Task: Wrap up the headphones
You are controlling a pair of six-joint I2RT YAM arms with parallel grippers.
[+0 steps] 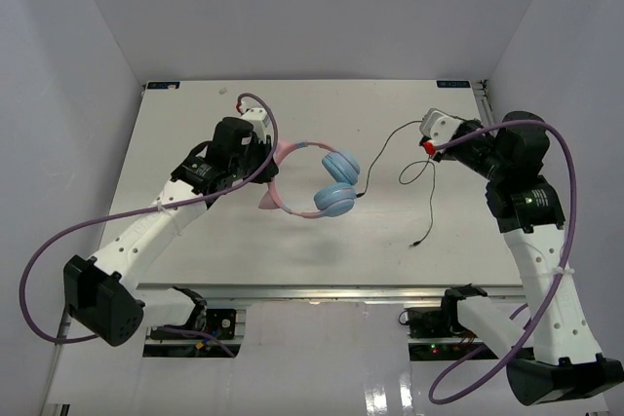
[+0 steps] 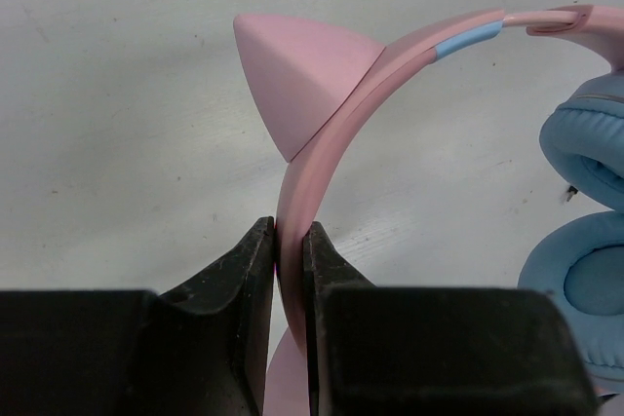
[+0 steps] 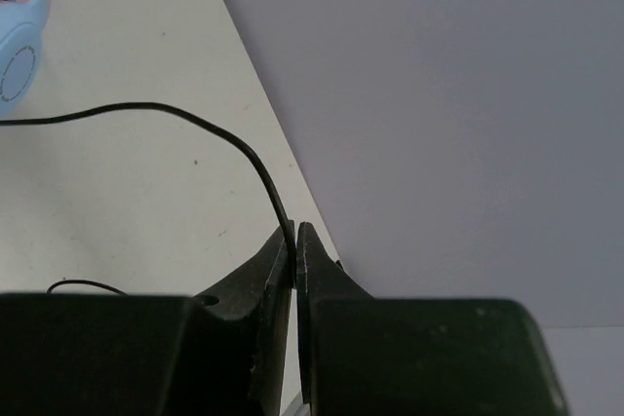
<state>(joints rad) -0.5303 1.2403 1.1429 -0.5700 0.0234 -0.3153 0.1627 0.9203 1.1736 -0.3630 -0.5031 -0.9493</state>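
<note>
The headphones [image 1: 327, 182] have a pink cat-eared headband [image 1: 280, 194] and two light-blue ear cups [image 1: 333, 200] and hang above mid-table. My left gripper [image 1: 272, 166] is shut on the headband [image 2: 322, 114], just below one cat ear, in the left wrist view [image 2: 290, 236]. The thin black cable [image 1: 383, 145] runs from the cups up to my right gripper [image 1: 419, 139], which is shut on it above the table's right side. In the right wrist view the cable [image 3: 195, 119] enters the closed jaws [image 3: 294, 231]. The cable's loose end and plug [image 1: 415, 243] trail onto the table.
Thick purple robot cables [image 1: 68, 236] loop beside both arms. The table's right edge [image 1: 487, 133] and the grey wall [image 3: 439, 94] lie close behind my right gripper. The table's front edge [image 1: 312, 287] is near the arm bases.
</note>
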